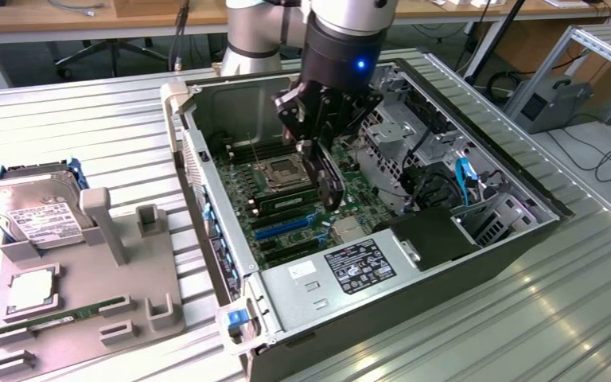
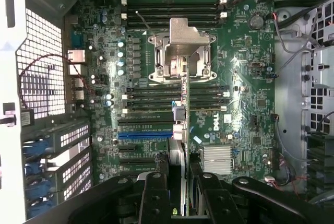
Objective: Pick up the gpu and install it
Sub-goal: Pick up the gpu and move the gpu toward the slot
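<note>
At the exterior view's left, a hard drive (image 1: 29, 211) is sitting in a grey rack (image 1: 104, 286). In the middle, an open case (image 1: 391, 334) is lying on its side, its motherboard (image 1: 295, 219) facing up. Above the board the gripper (image 1: 320, 145) is hanging with its fingers (image 2: 155, 195) partway closed, clamping the upper end of the gpu (image 1: 324, 179). The gpu is showing edge-on as a thin dark strip. Its long axis is running steeply down from the fingers, the lower end leaning toward the exterior view's right, just right of the socket (image 1: 282, 171). In the wrist view it is crossing the slots (image 2: 143, 135) at right angles.
</note>
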